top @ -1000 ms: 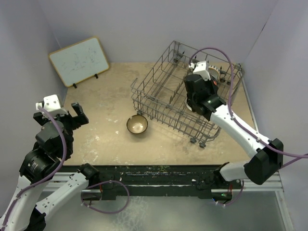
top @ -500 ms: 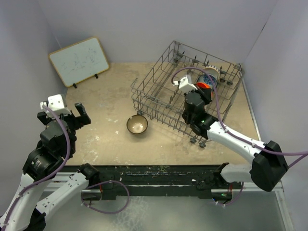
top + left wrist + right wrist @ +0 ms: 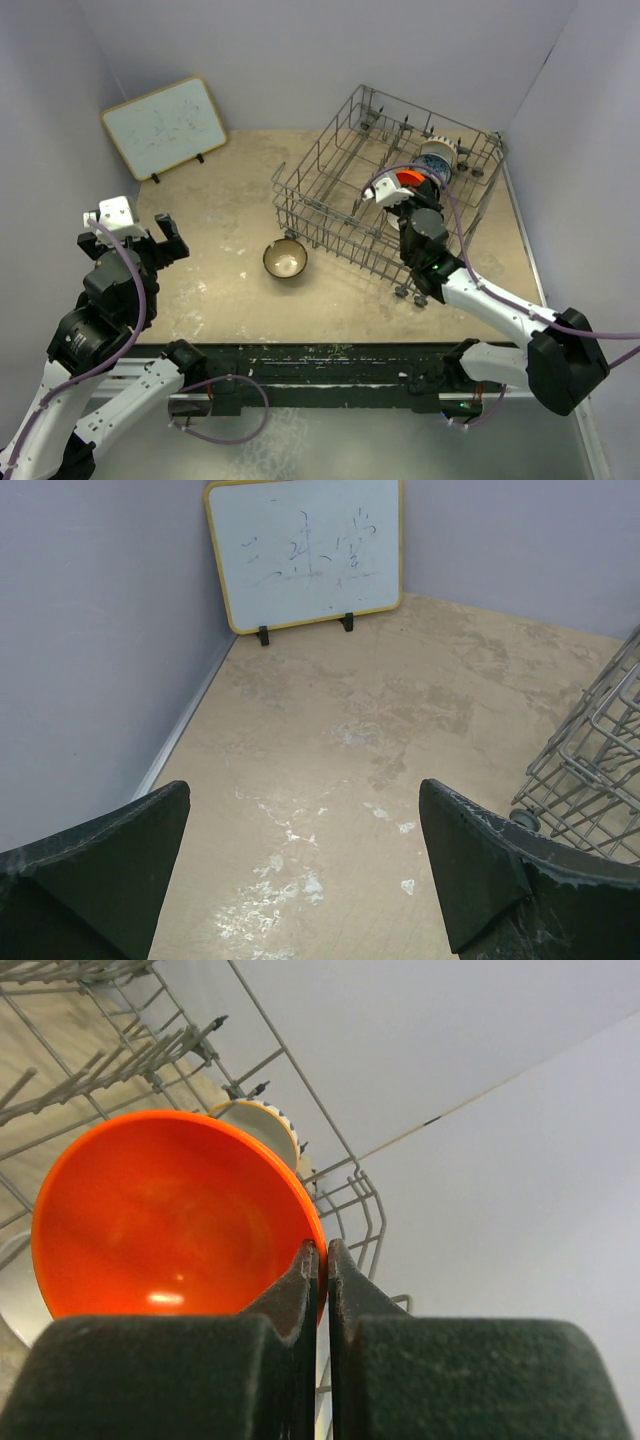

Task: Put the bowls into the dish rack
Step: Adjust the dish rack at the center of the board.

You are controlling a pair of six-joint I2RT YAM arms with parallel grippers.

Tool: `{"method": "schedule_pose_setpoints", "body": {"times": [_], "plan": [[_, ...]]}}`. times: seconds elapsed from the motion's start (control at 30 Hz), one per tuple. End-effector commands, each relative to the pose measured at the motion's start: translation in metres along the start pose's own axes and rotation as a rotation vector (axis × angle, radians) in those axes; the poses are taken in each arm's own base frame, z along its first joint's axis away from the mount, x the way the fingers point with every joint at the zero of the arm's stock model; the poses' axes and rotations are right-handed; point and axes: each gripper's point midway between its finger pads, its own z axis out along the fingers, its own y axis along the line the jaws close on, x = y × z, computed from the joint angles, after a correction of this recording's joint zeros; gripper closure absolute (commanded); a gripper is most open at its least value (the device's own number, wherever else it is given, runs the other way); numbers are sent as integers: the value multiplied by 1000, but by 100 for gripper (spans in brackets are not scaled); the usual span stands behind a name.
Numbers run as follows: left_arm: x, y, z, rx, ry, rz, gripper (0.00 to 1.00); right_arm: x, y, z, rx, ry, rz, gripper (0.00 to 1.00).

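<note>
The orange bowl (image 3: 170, 1220) is held over the tines at the far right end of the dish rack (image 3: 335, 200), just in front of a blue-and-white bowl (image 3: 437, 160). Its rim sits between the tips of the right end effector (image 3: 326, 1260), whose fingers are pressed together. A brown bowl (image 3: 285, 261) sits on the surface (image 3: 220, 200) beside the rack. The whiteboard (image 3: 305, 555) carries faint blue scribbles I cannot read. The left end effector (image 3: 305, 815) hangs spread wide, holding nothing.
</note>
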Motion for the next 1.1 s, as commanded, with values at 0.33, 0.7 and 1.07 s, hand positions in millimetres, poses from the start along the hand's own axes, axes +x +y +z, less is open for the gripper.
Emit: {"method": "schedule_pose_setpoints", "body": {"times": [0.33,0.7,1.07], "plan": [[-7,-7,4,0,-23,-49,1,1,3,17,-110,-117,243,100],[-8,-9,3,25,-29,-37,1,32,16,16,-21,-73,218,100],[-2,-9,5,22,-27,-21,1,48,40,19,-52,-57,107,100]]}}
